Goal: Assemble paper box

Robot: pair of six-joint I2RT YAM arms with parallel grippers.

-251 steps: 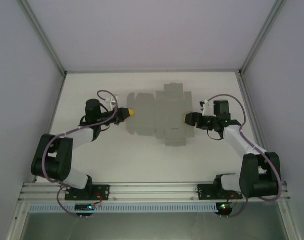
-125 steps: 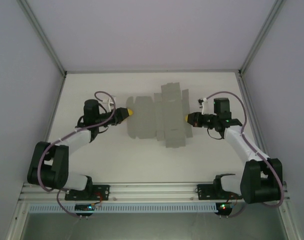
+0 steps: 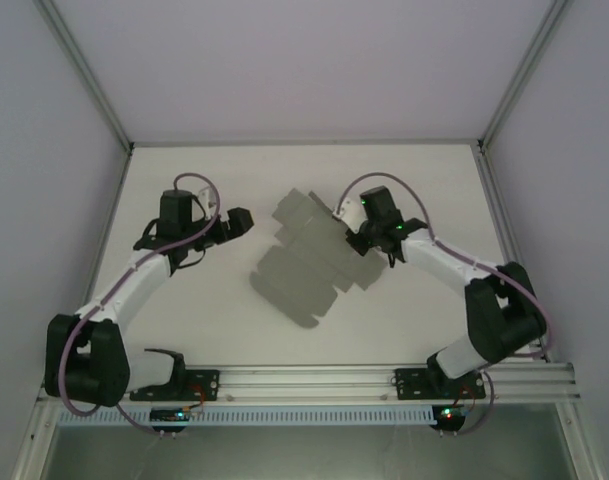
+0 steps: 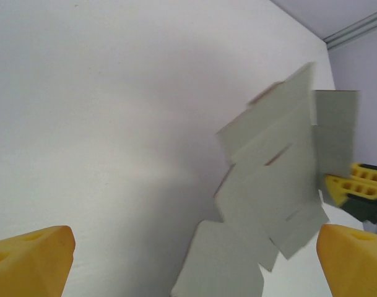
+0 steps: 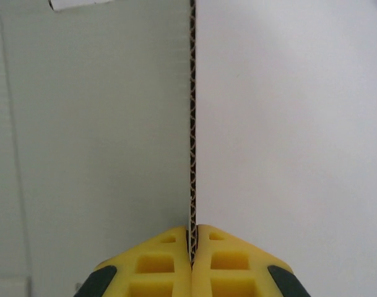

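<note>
Rotated since a second ago, the die-cut cardboard sheet (image 3: 306,262) is held diagonally, one side off the table (image 3: 184,320); right gripper (image 5: 192,235) clamps its corrugated edge, seemingly to swing it; left gripper (image 3: 238,221) waits nearby, fingers (image 4: 33,255) spread wide, holding nothing.

Bright diffuse light, soft faint shadows on white table (image 3: 234,330), bent grey cardboard sheet (image 4: 268,185) motion-blurred in left wrist view
</note>
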